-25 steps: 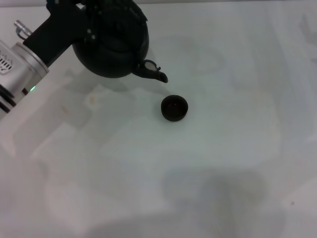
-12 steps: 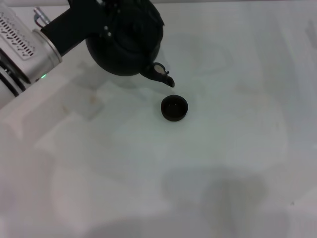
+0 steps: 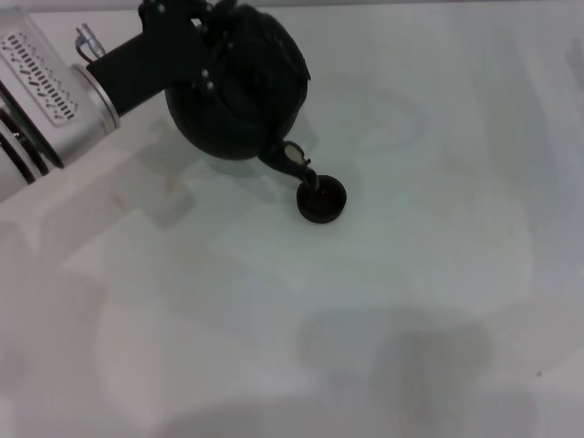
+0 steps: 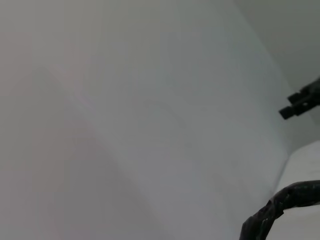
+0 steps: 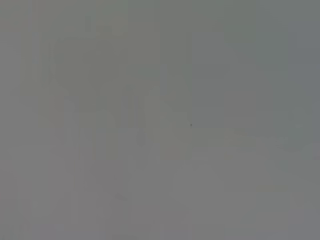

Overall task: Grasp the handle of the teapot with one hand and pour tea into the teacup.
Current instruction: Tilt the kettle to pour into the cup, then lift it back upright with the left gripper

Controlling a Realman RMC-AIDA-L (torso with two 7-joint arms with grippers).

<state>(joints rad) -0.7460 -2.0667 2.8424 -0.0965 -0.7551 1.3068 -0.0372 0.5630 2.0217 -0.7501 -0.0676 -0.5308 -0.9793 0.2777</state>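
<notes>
**Pour under way: spout at cup**

- Teapot (image 3: 239, 91): held aloft and tipped, spout (image 3: 294, 162) angled down over the near rim of the cup.
- Teacup (image 3: 322, 201): upright on the white table (image 3: 411, 274), centre of the head view.
- Left gripper (image 3: 187, 27): at the handle (image 4: 280, 205), carrying the pot; fingers closed on it.
- Right gripper: not in view.
- Step: pouring.
- Next: likely hold the tilt steady and the spout over the cup, then level the pot.
</notes>
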